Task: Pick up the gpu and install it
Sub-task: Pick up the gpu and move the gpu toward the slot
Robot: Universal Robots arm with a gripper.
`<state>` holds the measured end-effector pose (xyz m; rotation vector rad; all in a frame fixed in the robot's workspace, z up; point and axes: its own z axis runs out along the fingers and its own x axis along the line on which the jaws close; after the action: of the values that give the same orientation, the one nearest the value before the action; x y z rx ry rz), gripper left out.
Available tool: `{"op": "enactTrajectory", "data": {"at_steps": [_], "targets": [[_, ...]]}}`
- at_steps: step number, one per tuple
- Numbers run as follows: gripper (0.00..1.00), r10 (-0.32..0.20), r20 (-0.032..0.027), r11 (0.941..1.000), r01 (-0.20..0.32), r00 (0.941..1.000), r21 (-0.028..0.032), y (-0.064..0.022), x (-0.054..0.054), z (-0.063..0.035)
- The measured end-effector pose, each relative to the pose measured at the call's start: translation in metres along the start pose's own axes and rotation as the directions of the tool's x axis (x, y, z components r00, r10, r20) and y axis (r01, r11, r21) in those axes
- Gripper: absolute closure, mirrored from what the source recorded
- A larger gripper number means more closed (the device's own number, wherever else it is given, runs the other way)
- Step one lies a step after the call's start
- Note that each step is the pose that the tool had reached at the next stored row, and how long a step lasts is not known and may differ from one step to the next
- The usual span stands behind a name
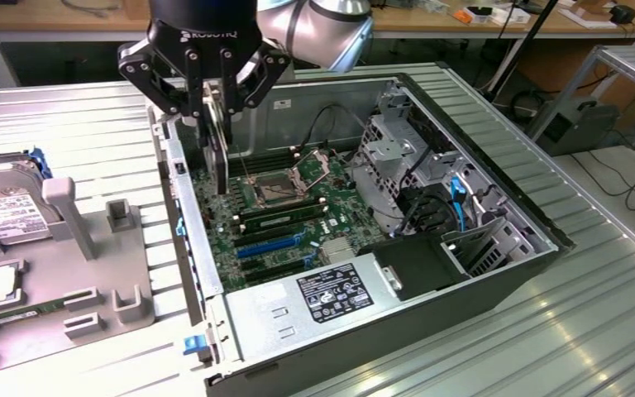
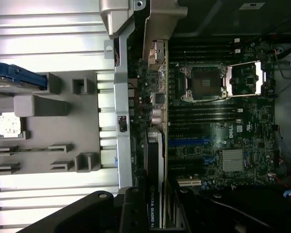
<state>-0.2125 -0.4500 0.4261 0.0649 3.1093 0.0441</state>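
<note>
Silver hard drive (image 1: 3,207); grey holder (image 1: 97,248)

A silver-grey arm (image 1: 329,29) ends in black linked jaws, white lettering across their housing.

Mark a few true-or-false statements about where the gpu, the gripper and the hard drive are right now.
1. The gripper has its jaws closed on the gpu. True.
2. The gpu is lying flat. False: it hangs on edge over the motherboard.
3. The hard drive sits outside the computer case, at the exterior view's left. True.
4. The computer case is closed up. False: its side is open and the motherboard is exposed.
</note>
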Motion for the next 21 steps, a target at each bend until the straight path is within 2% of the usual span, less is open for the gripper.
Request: {"op": "enactTrajectory", "data": {"at_steps": [21], "targets": [[0.73, 0.0, -0.0001, 1.0, 0.0, 1.0, 0.0001, 0.001, -0.025, 0.0007]]}}
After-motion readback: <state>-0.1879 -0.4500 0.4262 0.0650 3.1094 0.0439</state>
